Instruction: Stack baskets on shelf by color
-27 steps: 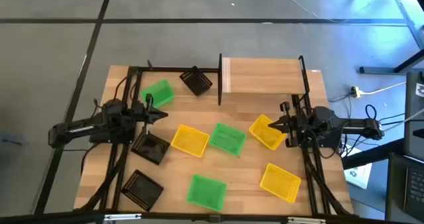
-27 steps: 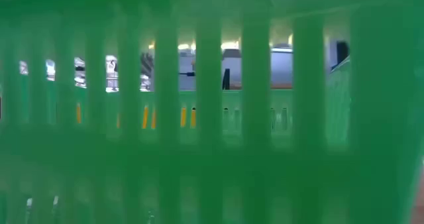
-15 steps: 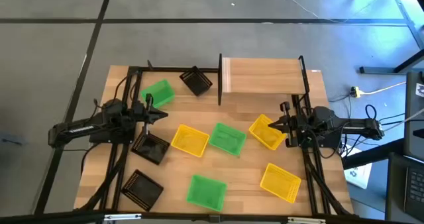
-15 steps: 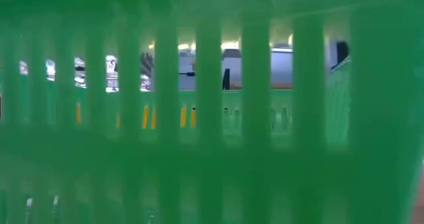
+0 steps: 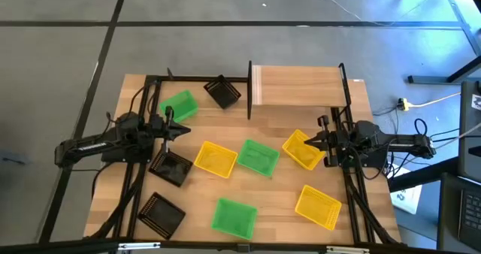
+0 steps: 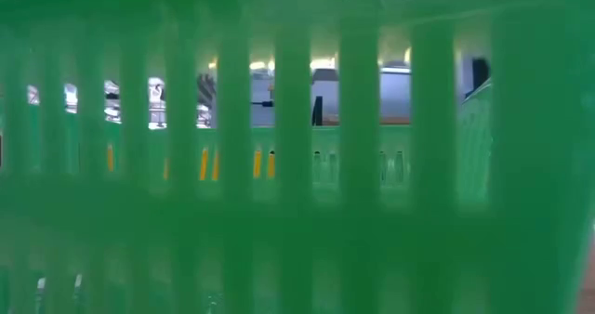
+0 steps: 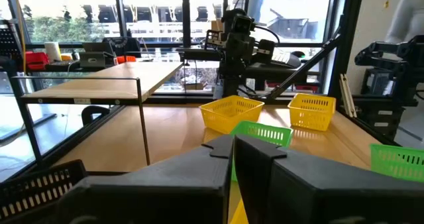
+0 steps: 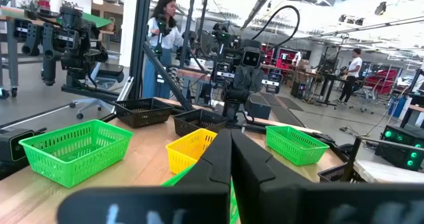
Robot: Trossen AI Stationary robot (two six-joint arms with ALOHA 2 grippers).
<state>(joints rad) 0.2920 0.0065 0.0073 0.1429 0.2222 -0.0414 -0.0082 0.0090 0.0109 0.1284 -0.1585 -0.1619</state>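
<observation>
Resting over the table's left side, the left gripper [image 5: 179, 128] has its fingers pressed together, holding nothing, between a green basket [image 5: 178, 104] and a black basket [image 5: 171, 167]. At the right side, the right gripper [image 5: 316, 143] is likewise closed and empty, its tips above a yellow basket [image 5: 302, 150]. All 9 baskets lie scattered on the tabletop: 3 green, 3 yellow, 3 black. None sits on the shelf [image 5: 297, 85] at the table's far edge. One green basket [image 6: 297, 147] fills the low view.
</observation>
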